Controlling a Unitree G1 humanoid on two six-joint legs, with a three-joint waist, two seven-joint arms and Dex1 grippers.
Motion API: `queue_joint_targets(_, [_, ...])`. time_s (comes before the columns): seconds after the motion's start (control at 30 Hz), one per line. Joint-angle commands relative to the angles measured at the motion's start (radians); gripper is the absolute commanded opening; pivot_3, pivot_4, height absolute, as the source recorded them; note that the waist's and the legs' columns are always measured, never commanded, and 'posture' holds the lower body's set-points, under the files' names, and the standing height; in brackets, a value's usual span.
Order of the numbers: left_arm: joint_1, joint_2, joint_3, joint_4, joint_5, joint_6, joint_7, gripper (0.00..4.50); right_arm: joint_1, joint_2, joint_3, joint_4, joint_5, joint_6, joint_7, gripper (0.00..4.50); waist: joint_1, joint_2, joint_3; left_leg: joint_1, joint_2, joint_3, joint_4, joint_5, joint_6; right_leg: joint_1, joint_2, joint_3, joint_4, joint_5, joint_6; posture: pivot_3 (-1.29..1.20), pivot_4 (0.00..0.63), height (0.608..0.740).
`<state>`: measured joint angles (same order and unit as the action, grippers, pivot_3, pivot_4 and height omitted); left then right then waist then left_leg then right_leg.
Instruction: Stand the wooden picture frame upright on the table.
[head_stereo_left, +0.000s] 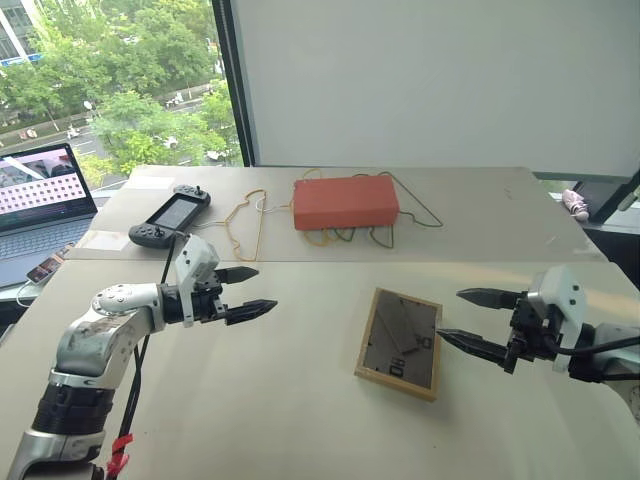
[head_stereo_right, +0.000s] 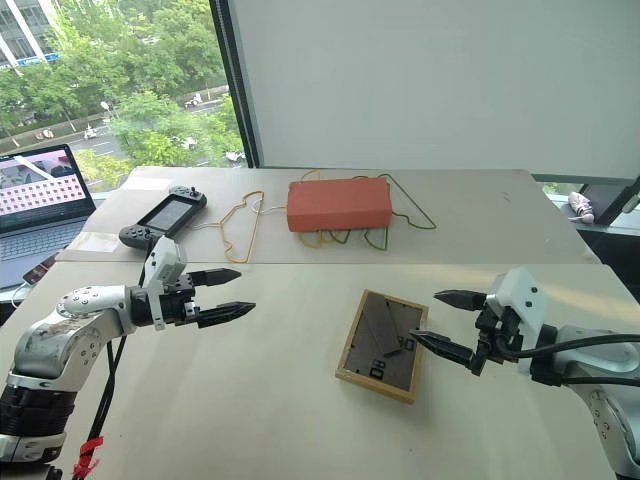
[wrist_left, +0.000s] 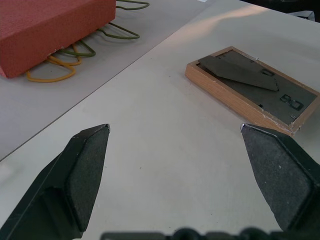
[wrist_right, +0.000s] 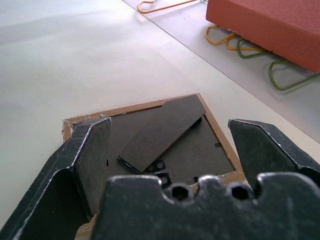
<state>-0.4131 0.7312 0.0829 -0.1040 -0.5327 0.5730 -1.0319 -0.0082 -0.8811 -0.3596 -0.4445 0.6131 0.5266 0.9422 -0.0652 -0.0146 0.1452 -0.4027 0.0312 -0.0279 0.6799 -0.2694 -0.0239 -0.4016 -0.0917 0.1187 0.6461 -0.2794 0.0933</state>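
Lying face-down on the table (head_stereo_left: 300, 400), the picture frame (head_stereo_left: 400, 343) shows its dark back. Both the left end effector (head_stereo_left: 245, 292) and the right end effector (head_stereo_left: 478, 320) are spread wide, grasping nothing.

The wooden picture frame (head_stereo_left: 399, 343) was laid flat, back up, on the near half of the table (head_stereo_left: 300, 420), right of centre. The left gripper (head_stereo_left: 248, 292) was held above the table, well apart to the frame's left; the right gripper (head_stereo_left: 472, 319) was placed just beside the frame's right edge. On the far half, a box (head_stereo_left: 345, 202) was set over a few wire hangers (head_stereo_left: 245, 225), with a handheld game console (head_stereo_left: 170, 216) to its left. A laptop (head_stereo_left: 38, 205) was positioned at the far left, beyond the table's edge.
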Motion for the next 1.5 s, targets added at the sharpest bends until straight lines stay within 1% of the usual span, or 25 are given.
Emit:
queue_joint_targets(0.03, [-0.036,-0.001,-0.015,0.000,0.025,-0.031,-0.002,4.50,0.020,0.000,-0.026,-0.039,0.014,0.020,-0.023,4.34,0.000,0.000,0.000,0.000,0.000,0.000,0.000,0.000,0.000,0.000,0.000,0.000,0.000,0.000,0.000,0.00,0.150,0.740])
queue_joint_targets(0.13, [-0.064,-0.017,-0.119,0.066,0.122,-0.115,-0.029,4.50,0.076,-0.004,-0.031,-0.054,-0.010,0.060,-0.065,4.34,0.012,0.000,0.000,0.000,0.000,0.000,0.000,0.000,0.000,0.001,0.000,-0.001,0.000,0.000,0.000,0.00,0.150,0.740])
queue_joint_targets(0.23, [-0.101,-0.077,-0.196,0.156,0.196,-0.209,-0.035,4.50,0.123,-0.015,-0.024,-0.061,-0.036,0.080,-0.085,4.34,0.021,0.000,0.000,0.000,-0.001,0.000,0.000,0.000,0.000,0.001,-0.001,0.000,-0.002,0.000,0.000,0.00,0.150,0.740])
queue_joint_targets(0.27, [-0.116,-0.099,-0.220,0.185,0.213,-0.227,-0.044,4.00,0.142,-0.022,-0.019,-0.065,-0.049,0.084,-0.088,3.84,0.024,0.000,0.000,0.000,-0.001,0.000,0.000,0.000,0.000,0.002,-0.001,0.000,-0.002,0.000,0.000,0.00,0.150,0.740])
queue_joint_targets(0.3, [-0.128,-0.117,-0.242,0.208,0.229,-0.249,-0.059,3.81,0.156,-0.025,-0.015,-0.067,-0.071,0.080,-0.100,3.66,0.025,0.000,0.000,0.000,-0.002,0.000,0.000,0.000,0.000,0.002,-0.001,-0.001,-0.003,0.000,0.000,0.00,0.150,0.740])
queue_joint_targets(0.37, [-0.174,-0.194,-0.301,0.287,0.265,-0.306,-0.076,3.06,0.172,-0.020,0.000,-0.065,-0.106,0.096,-0.139,2.96,0.026,0.000,0.000,0.000,-0.001,0.000,0.001,0.000,0.000,0.002,-0.001,-0.001,-0.003,0.000,0.000,0.00,0.150,0.740])
queue_joint_targets(0.4, [-0.191,-0.219,-0.317,0.319,0.277,-0.328,-0.084,2.77,0.173,-0.017,0.008,-0.063,-0.116,0.101,-0.153,2.68,0.027,0.000,0.000,0.000,-0.002,0.000,0.001,0.000,0.000,0.003,-0.001,-0.001,-0.003,0.000,0.000,0.00,0.150,0.740])
queue_joint_targets(0.43, [-0.216,-0.258,-0.350,0.377,0.314,-0.376,-0.084,2.36,0.173,-0.014,0.035,-0.063,-0.132,0.108,-0.166,2.25,0.027,0.000,0.000,0.000,-0.002,0.000,0.001,0.000,0.000,0.003,-0.001,-0.001,-0.004,0.000,0.000,0.00,0.150,0.740])
queue_joint_targets(0.47, [-0.233,-0.281,-0.369,0.419,0.339,-0.411,-0.086,2.07,0.169,-0.013,0.056,-0.064,-0.143,0.112,-0.174,2.03,0.026,-0.001,0.000,0.000,-0.002,0.000,0.001,0.000,0.000,0.003,-0.001,-0.001,-0.004,0.000,0.000,0.00,0.150,0.740])
queue_joint_targets(0.5, [-0.254,-0.312,-0.396,0.460,0.367,-0.449,-0.092,1.61,0.162,-0.013,0.086,-0.055,-0.170,0.117,-0.192,1.59,0.025,-0.001,0.000,0.001,-0.002,0.000,0.001,0.000,0.000,0.005,-0.001,-0.001,-0.005,0.000,0.000,0.00,0.150,0.740])
queue_joint_targets(0.57, [-0.296,-0.369,-0.423,0.535,0.399,-0.489,-0.091,0.94,0.144,-0.017,0.131,-0.034,-0.210,0.141,-0.226,0.91,0.023,-0.001,0.000,0.002,-0.002,0.000,0.001,0.000,0.001,0.006,-0.001,-0.001,-0.005,0.000,0.000,0.00,0.150,0.740])
queue_joint_targets(0.6, [-0.317,-0.408,-0.444,0.565,0.415,-0.508,-0.091,0.64,0.126,-0.012,0.157,-0.019,-0.237,0.160,-0.257,0.65,0.021,-0.001,0.001,0.003,-0.002,0.000,0.001,0.000,0.001,0.007,-0.001,-0.001,-0.005,0.000,0.000,0.00,0.150,0.740])
queue_joint_targets(0.63, [-0.331,-0.437,-0.455,0.585,0.423,-0.517,-0.094,0.17,0.115,-0.011,0.178,-0.012,-0.257,0.172,-0.277,0.17,0.018,-0.001,0.001,0.003,-0.002,0.000,0.001,-0.001,0.001,0.007,-0.001,-0.001,-0.006,0.000,0.000,0.00,0.150,0.740])
queue_joint_targets(0.67, [-0.339,-0.457,-0.467,0.596,0.431,-0.526,-0.098,0.03,0.106,-0.010,0.193,-0.009,-0.275,0.183,-0.296,0.01,0.020,-0.001,0.001,0.003,-0.002,0.000,0.001,-0.001,0.002,0.007,0.000,0.000,-0.005,0.000,-0.001,0.00,0.150,0.740])
queue_joint_targets(0.77, [-0.347,-0.475,-0.497,0.629,0.475,-0.560,-0.114,0.01,0.064,0.007,0.235,-0.012,-0.305,0.217,-0.336,0.00,0.025,-0.001,0.001,0.004,-0.002,0.000,0.001,-0.001,0.002,0.008,-0.001,-0.001,-0.006,0.000,-0.001,0.00,0.150,0.740])
queue_joint_targets(0.9, [-0.344,-0.486,-0.531,0.643,0.518,-0.584,-0.135,0.01,-0.029,0.057,0.343,-0.049,-0.306,0.267,-0.348,0.00,0.017,-0.001,0.001,0.005,-0.002,-0.001,0.001,-0.002,0.003,0.009,0.000,-0.001,-0.006,0.000,-0.001,0.00,0.150,0.740])
queue_joint_targets(1.0, [-0.342,-0.490,-0.533,0.629,0.527,-0.580,-0.145,0.01,-0.088,0.088,0.403,-0.048,-0.329,0.289,-0.362,0.00,0.016,-0.001,0.000,0.006,-0.002,-0.001,0.001,-0.002,0.003,0.010,0.000,0.000,-0.006,0.000,-0.001,0.00,0.150,0.740])
queue_joint_targets(1.1, [-0.336,-0.470,-0.522,0.601,0.532,-0.558,-0.151,0.01,-0.139,0.117,0.459,-0.052,-0.343,0.313,-0.362,0.00,0.018,-0.001,0.001,0.006,-0.002,-0.002,0.001,-0.002,0.003,0.010,0.000,-0.001,-0.006,0.000,-0.001,0.00,0.150,0.740])
queue_joint_targets(1.2, [-0.291,-0.386,-0.495,0.515,0.536,-0.507,-0.168,0.01,-0.203,0.162,0.528,-0.064,-0.352,0.334,-0.364,0.00,0.014,-0.001,0.000,0.006,-0.002,-0.002,0.001,-0.002,0.003,0.010,0.000,-0.001,-0.006,0.000,-0.001,0.00,0.150,0.740])
queue_joint_targets(1.3, [-0.196,-0.249,-0.463,0.359,0.520,-0.401,-0.208,0.01,-0.265,0.209,0.583,-0.047,-0.371,0.349,-0.374,0.00,-0.006,-0.001,0.000,0.006,-0.001,-0.003,0.001,-0.002,0.003,0.009,0.001,-0.001,-0.004,0.000,-0.001,0.00,0.150,0.740])
queue_joint_targets(1.5, [-0.011,-0.007,-0.371,0.109,0.477,-0.209,-0.225,0.01,-0.305,0.245,0.620,0.000,-0.395,0.336,-0.376,0.00,-0.014,-0.001,0.000,0.011,0.000,-0.005,-0.001,-0.002,0.004,0.011,0.002,-0.002,0.000,-0.001,-0.003,0.00,0.150,0.740])
